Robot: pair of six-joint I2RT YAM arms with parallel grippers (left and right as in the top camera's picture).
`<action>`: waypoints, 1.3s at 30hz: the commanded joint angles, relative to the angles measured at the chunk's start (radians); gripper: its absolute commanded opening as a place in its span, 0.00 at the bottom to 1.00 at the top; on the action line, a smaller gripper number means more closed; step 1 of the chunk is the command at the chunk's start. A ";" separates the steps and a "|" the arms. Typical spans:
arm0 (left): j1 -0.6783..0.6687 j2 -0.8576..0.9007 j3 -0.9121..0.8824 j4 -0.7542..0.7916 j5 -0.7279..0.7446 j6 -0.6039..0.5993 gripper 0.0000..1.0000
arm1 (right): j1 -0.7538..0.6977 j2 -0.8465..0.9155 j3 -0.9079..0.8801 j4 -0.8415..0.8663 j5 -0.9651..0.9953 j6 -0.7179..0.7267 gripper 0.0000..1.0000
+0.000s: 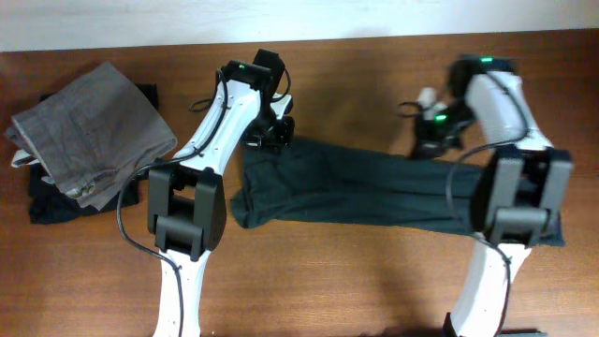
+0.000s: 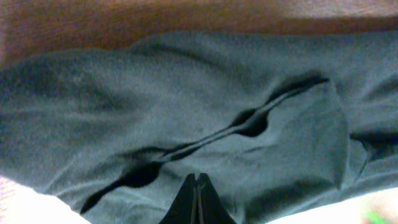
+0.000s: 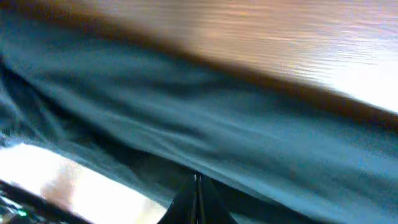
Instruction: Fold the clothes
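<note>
- T-shirt (image 1: 374, 192), dark charcoal, lies on the brown wooden desk (image 1: 328, 290) as a long rumpled band, running from the middle of the overhead frame to the right edge.
- Its left end bunches just beside the left arm's base; its right end passes under the right arm.
- The left claw (image 1: 267, 136) sits at the band's upper left corner, raised a little above the cloth.
- In the left wrist view, the left claw (image 2: 196, 182) has its two dark fingers pressed together, tips meeting above the T-shirt (image 2: 186, 93). Creases and dark folds cross the fabric ahead of them. Whether a fold is caught between the tips cannot be told.
- The right claw (image 1: 432, 145) sits at the band's upper edge, right of centre in the overhead frame.
- In the right wrist view, the right claw (image 3: 196, 182) is likewise pressed together, tips above the T-shirt (image 3: 217, 124); a pinch cannot be confirmed, as the picture is blurred.
- Grey trousers (image 1: 94, 131) lie folded at the upper left of the overhead frame, well apart from the T-shirt, on top of a black garment (image 1: 51, 206).
</note>
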 commanded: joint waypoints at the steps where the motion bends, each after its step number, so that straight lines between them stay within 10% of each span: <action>1: 0.003 0.000 -0.015 0.019 0.011 -0.005 0.03 | 0.100 -0.009 -0.044 0.047 -0.035 -0.033 0.04; 39: 0.003 0.000 -0.015 0.024 0.011 -0.005 0.10 | 0.306 -0.010 -0.281 0.065 0.134 0.070 0.04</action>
